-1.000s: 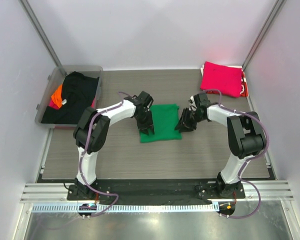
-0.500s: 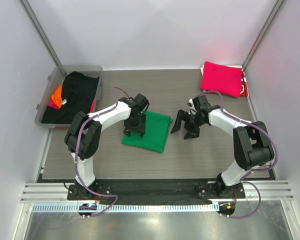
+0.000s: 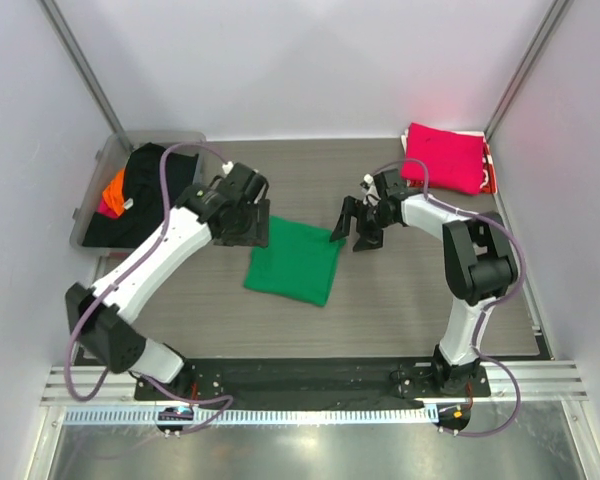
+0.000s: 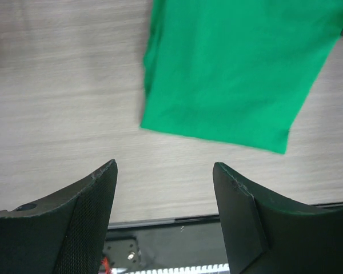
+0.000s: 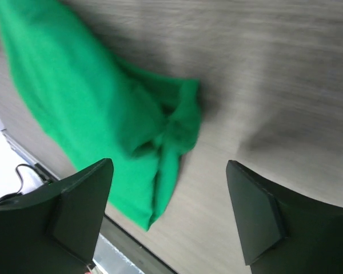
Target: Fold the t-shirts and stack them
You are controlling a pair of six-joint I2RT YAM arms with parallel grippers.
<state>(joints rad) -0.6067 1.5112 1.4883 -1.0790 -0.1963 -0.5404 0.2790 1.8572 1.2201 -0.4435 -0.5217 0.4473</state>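
Observation:
A folded bright green t-shirt (image 3: 297, 262) lies on the table in the middle, turned at a slant. It also shows in the left wrist view (image 4: 234, 74) and in the right wrist view (image 5: 97, 125), where its near corner is bunched. My left gripper (image 3: 246, 228) is open and empty just left of the shirt's far corner. My right gripper (image 3: 353, 231) is open and empty just right of the shirt's far right corner. A folded magenta-pink t-shirt (image 3: 440, 157) lies at the far right. Black (image 3: 150, 195) and orange (image 3: 114, 187) shirts lie in the clear tub.
The clear plastic tub (image 3: 92, 212) stands at the far left against the wall. The table's front edge with a black rail (image 3: 310, 372) runs along the bottom. Walls close in left, right and behind.
The green shirt was pulled left and turned aslant. Both grippers let go of it; the left moved up and left, the right moved up toward the far side.

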